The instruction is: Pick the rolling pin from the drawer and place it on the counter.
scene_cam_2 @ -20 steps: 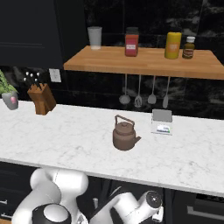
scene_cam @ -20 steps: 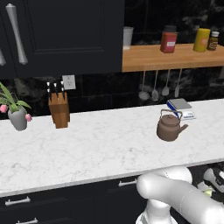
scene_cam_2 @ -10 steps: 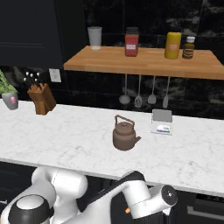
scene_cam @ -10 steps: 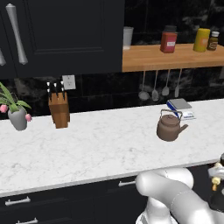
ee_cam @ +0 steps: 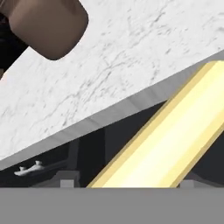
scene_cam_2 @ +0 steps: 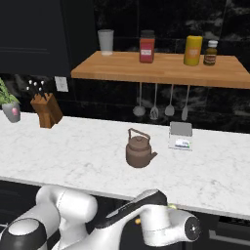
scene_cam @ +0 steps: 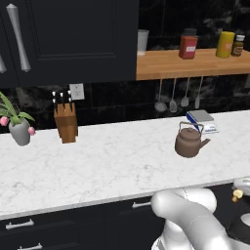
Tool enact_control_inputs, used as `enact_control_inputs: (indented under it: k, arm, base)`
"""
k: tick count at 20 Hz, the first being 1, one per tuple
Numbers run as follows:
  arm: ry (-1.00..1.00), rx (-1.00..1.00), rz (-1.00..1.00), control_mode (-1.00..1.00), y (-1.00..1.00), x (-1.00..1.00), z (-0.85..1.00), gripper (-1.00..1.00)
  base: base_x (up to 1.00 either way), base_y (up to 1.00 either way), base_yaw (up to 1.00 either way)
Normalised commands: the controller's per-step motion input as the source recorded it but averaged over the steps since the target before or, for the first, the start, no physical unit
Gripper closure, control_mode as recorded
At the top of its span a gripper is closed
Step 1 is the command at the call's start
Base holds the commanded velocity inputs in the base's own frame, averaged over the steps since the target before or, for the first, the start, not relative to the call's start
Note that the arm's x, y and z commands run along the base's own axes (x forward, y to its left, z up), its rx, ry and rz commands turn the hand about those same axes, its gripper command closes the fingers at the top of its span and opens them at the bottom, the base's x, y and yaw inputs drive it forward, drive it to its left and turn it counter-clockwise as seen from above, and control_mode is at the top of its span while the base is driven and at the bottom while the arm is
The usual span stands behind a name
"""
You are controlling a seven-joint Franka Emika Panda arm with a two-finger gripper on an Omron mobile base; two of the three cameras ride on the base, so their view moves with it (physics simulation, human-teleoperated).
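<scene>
Pale yellow-tan wooden rolling pin [ee_cam: 166, 144]: seen close in the hand view as a broad cylinder running diagonally from lower left to upper right, just below the counter's grey front edge, over dark cabinet space. In the left base view a small tan knob [scene_cam: 237, 194] shows at the far right below the counter edge, by the arm's end.

Two-finger gripper: fingertips show at the bottom of the hand view, one on each side of the pin; how wide it stands cannot be told, nor whether it touches the pin.

Black cabinet drawer [ee_cam: 87, 162]: dark space beneath the counter lip; whether the pin lies within it cannot be told.

Long white marble counter [scene_cam: 107, 166]: carries, left to right, a grey pot with a green plant and pink buds [scene_cam: 18, 128], a wooden knife block [scene_cam: 65, 122], a brown kettle [scene_cam: 188, 141], and a small white-and-blue box [scene_cam: 201, 119] behind the kettle, near the wall. The widest bare marble lies between knife block and kettle and along the whole front edge.

Orange-brown wooden shelf [scene_cam_2: 161, 68]: holds a pale cup [scene_cam_2: 105, 41], a red jar [scene_cam_2: 147, 46], a yellow bottle [scene_cam_2: 193, 50] and a small dark jar [scene_cam_2: 211, 52]. Hanging utensils [scene_cam_2: 154, 102] hang under it.
</scene>
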Motion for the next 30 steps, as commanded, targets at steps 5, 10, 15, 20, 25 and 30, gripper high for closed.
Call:
enact_control_inputs:
  k: [5, 10, 15, 20, 25, 30]
  arm:
    - [-0.33, -0.07, -0.31, -1.0, 0.0, -0.28, 0.86, 1.0]
    - [-0.25, -0.13, -0.46, -1.0, 0.09, -0.37, 1.0, 1.0]
    - [-0.12, -0.24, -0.4, -1.0, 0.49, -0.01, 1.0, 1.0]
    - [0.13, -0.28, -0.17, -1.0, 0.73, 0.57, 0.64, 1.0]
    - [0.27, -0.07, -0.01, -1.0, 0.03, 0.65, 0.07, 1.0]
    - [0.25, 0.0, 0.14, -1.0, 0.24, 0.31, -0.02, 1.0]
  base:
    - [0.0, 0.0, 0.0]
    - [0.0, 0.0, 0.0]
    - [0.0, 0.0, 0.0]
    - [0.0, 0.0, 0.0]
    - [0.0, 0.0, 0.0]
    - [0.0, 0.0, 0.0]
